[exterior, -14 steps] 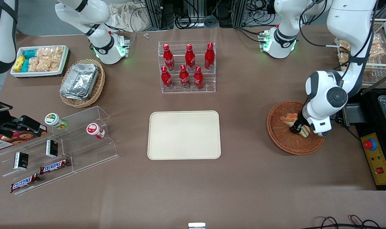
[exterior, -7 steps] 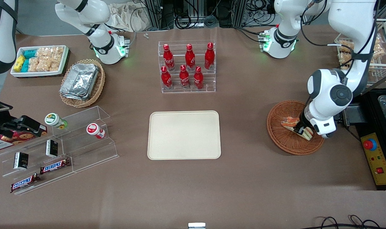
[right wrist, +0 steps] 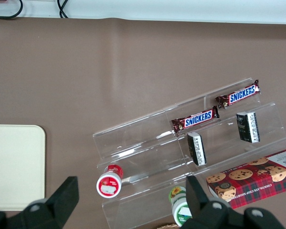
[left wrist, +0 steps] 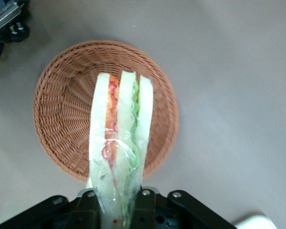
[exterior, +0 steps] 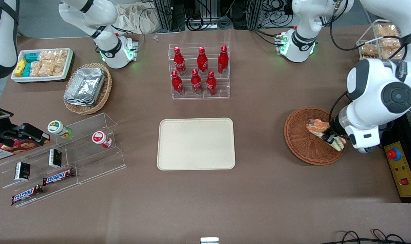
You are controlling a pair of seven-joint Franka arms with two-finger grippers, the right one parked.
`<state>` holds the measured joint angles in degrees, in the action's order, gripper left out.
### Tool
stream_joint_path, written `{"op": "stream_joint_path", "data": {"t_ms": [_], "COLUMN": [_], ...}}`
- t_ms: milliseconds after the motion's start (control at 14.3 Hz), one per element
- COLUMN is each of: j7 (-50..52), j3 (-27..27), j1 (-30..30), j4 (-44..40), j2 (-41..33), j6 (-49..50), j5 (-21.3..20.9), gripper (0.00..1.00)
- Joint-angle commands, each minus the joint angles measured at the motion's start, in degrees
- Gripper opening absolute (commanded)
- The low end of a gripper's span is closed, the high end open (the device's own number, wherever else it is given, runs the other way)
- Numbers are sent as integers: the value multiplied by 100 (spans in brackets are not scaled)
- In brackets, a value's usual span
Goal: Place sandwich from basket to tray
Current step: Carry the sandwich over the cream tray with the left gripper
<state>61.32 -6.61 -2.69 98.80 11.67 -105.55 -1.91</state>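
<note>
Left gripper point(exterior: 328, 138) is clamped on the sandwich point(left wrist: 118, 143), raised above the basket point(exterior: 303, 149), over the part of it toward the working arm's end. Wrist view: sandwich edge-on between the fingers point(left wrist: 144, 202), orange-red and green layers showing, clear wrap bunched at the grip, basket point(left wrist: 62, 119) underneath with table around it. No second sandwich lies in the basket. Tray point(exterior: 196, 143) sits well apart from the gripper, toward the parked arm's end, nothing on it.

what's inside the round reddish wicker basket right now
No loose item shows in the basket. The gripper is shut on the sandwich and holds it above the basket; the weave under the sandwich is covered.
</note>
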Motion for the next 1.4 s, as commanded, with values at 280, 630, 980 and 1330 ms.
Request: {"op": "stream_joint_path", "data": {"t_ms": [280, 630, 980, 1330], "j7": [-1324, -1333, -1044, -638], "j3": [-1813, -3257, -2986, -2687], "j1": [-29, -38, -785, -1005], "j4": [-1223, -1293, -1293, -1267], "j2": [667, 2090, 3155, 3482], "j6": [836, -683, -1801, -2163], "j5": [261, -432, -1092, -1629], "gripper": [0, 0, 0, 0]}}
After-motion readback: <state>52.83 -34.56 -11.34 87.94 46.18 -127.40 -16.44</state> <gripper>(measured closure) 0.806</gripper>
